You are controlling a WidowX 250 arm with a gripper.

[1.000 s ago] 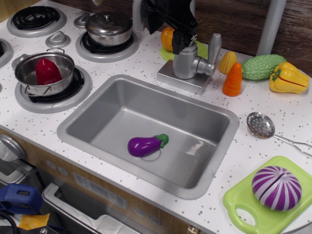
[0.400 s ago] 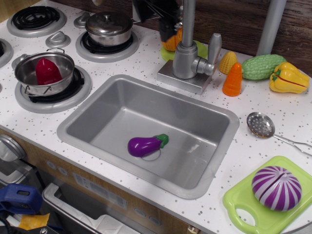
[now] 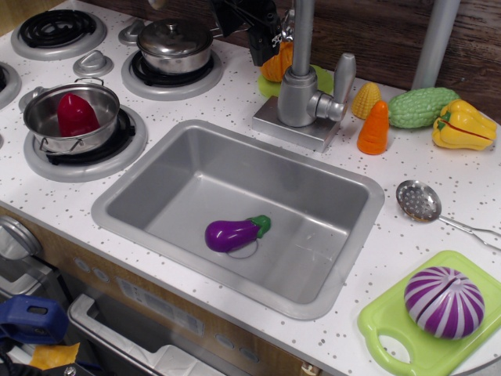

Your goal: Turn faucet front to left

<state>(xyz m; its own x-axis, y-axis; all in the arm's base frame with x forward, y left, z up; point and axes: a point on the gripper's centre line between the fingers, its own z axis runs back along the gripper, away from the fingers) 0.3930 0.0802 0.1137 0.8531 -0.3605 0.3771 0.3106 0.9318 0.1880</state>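
Note:
The faucet point(image 3: 300, 98) is a matte silver-grey tap with a cylindrical body on a square base plate behind the sink. Its thin spout pipe point(image 3: 303, 31) rises straight up out of the top edge of the view, so the spout's end is out of view. Its flat lever handle point(image 3: 343, 78) sticks up on the right side. My black gripper point(image 3: 264, 43) hangs at the top of the view, just left of the spout pipe and apart from the faucet body. Most of it is cut off by the frame edge, so its jaws cannot be made out.
A grey sink point(image 3: 156, 184) holds a purple eggplant point(image 3: 233, 233). An orange point(image 3: 278, 66), corn point(image 3: 365, 99), a carrot point(image 3: 374, 128), a green gourd point(image 3: 421, 106) and a yellow pepper point(image 3: 463, 125) lie around the faucet. Pots point(image 3: 174, 43) stand on the stove at left. A plain grey pole point(image 3: 434, 39) stands at the back right.
My gripper was over the faucet body, hiding the spout pipe. It has moved to the left, off the faucet, and the pipe now shows.

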